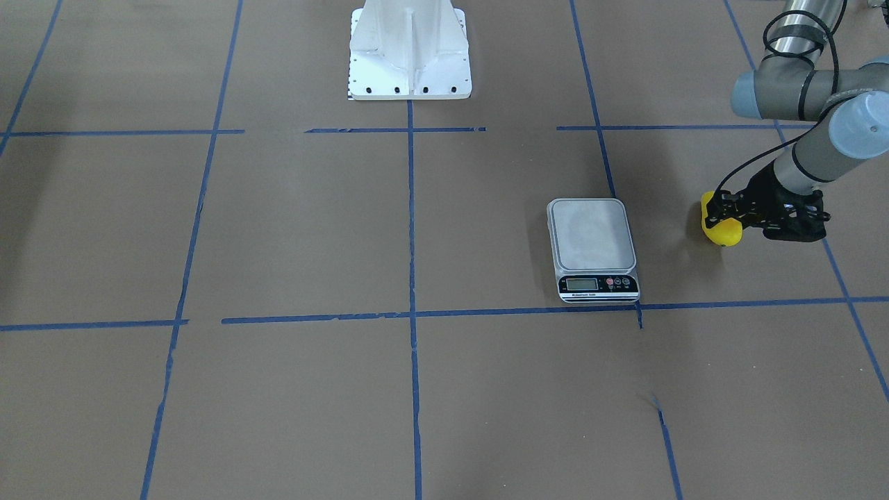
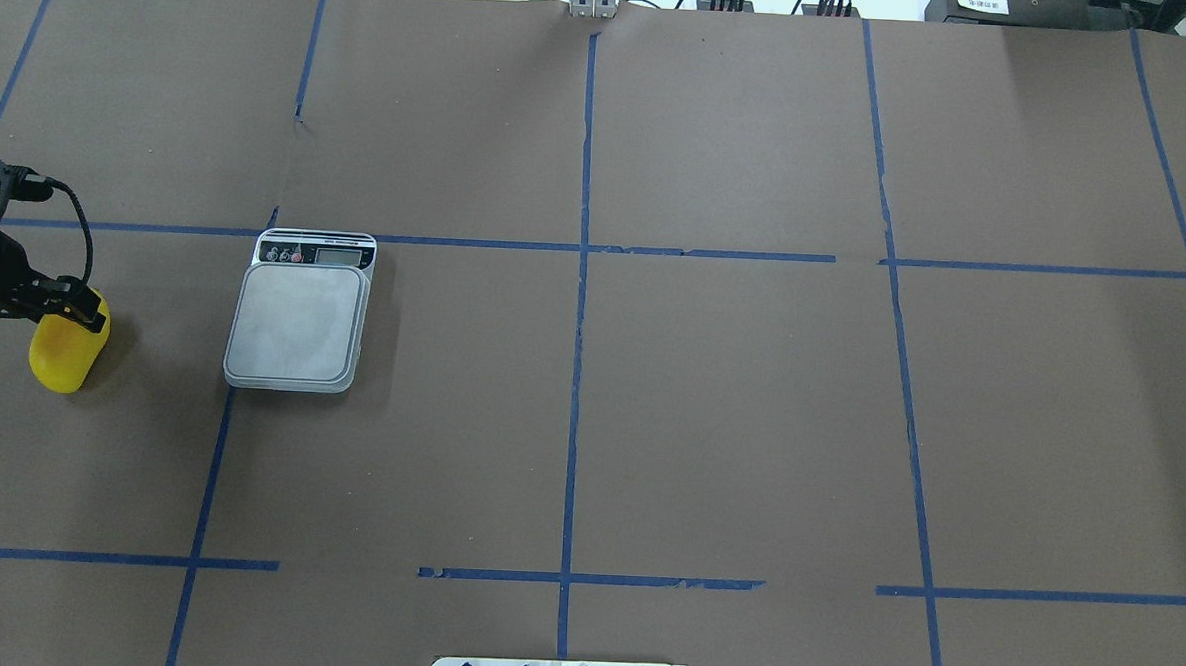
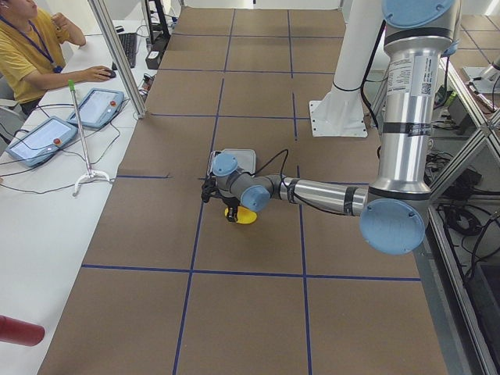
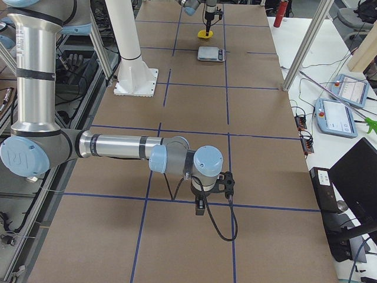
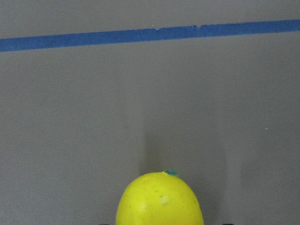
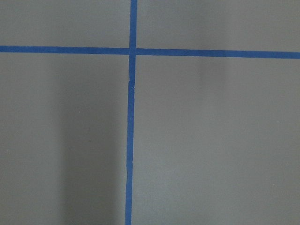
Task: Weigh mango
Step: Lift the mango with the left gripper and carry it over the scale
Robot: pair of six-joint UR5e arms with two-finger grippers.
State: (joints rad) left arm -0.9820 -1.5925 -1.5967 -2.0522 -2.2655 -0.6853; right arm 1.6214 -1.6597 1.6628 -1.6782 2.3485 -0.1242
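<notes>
Left gripper [image 2: 78,308] had its fingers clenched on the mango [image 2: 63,356] near the left edge of the counter [image 2: 749,430], apart from the scale [image 2: 298,322]. Right gripper [image 4: 201,205] hung toward the counter's right edge; couldn't tell its fingers' state.

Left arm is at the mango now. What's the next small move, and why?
I'd probably lift the mango straight up a little before moving it sideways. The fingers of the left gripper look closed around one end of it. It seems to sit low, close to the table. The scale stands apart from it, with its platform bare and raised above the table.
</notes>
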